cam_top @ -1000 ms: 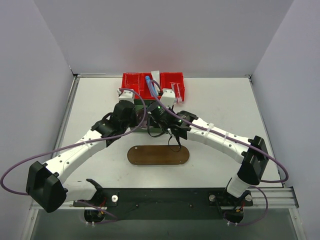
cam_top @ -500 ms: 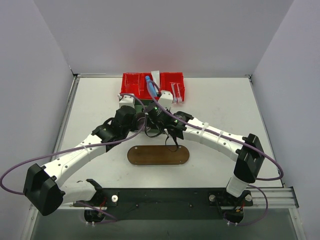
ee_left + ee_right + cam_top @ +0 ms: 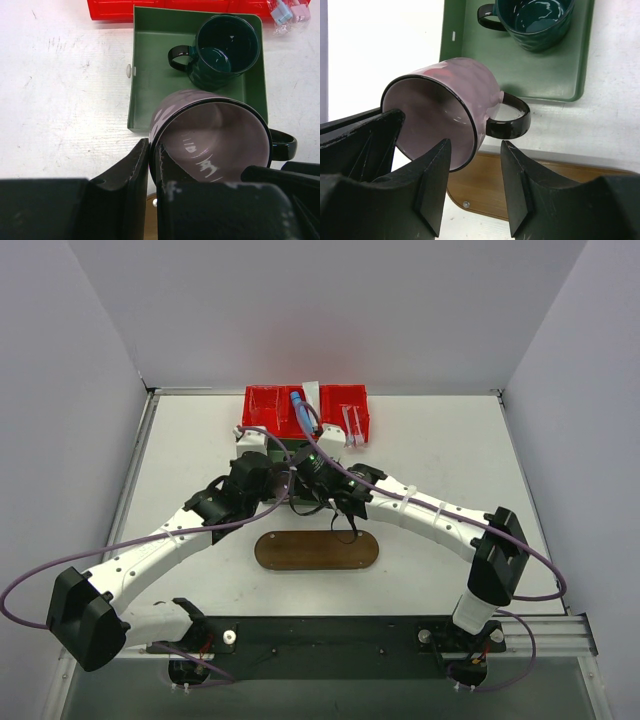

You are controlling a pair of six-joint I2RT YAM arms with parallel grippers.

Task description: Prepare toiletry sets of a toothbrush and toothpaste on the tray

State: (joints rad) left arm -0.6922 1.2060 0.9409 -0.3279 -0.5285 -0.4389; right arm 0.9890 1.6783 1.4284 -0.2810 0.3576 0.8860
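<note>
1. Table [image 3: 180, 470]: pale, flat work surface that carries everything below.
2. Red divided bin [image 3: 265, 405]: at the far edge of the table, centred.
3. Tray [image 3: 300, 552]: flat brown wooden oval with rounded ends. It lies lengthwise near the arms' bases, just on the near side of the green box and well apart from the bin.
4. Green box [image 3: 150, 75]: square and shallow, between the bin and the tray.
5. Mugs, 2: the dark green mug [image 3: 227, 45] stands upright in the box's far right corner. The pink mug [image 3: 210, 135] has a black rim and handle. It is tilted with its mouth toward the arms, lifted over the box's near edge and the tray's far edge.
6. Left gripper [image 3: 151, 155]: fingers pressed on the pink mug's wall, 1 inside and 1 outside the rim.
7. Right gripper [image 3: 476, 145]: fingers spread, just below the pink mug's rim and handle. Whether they touch it cannot be told.
8. Toiletry sets, 4 pieces, all at the bin:
   - Blue tube [image 3: 297, 407]: soft, lying in the middle compartment.
   - White tube [image 3: 311, 390]: just beside the blue one.
   - Toothbrushes [image 3: 350, 424], 2: slim, white and pink, side by side in the right compartment, with their ends past its near wall.
</note>
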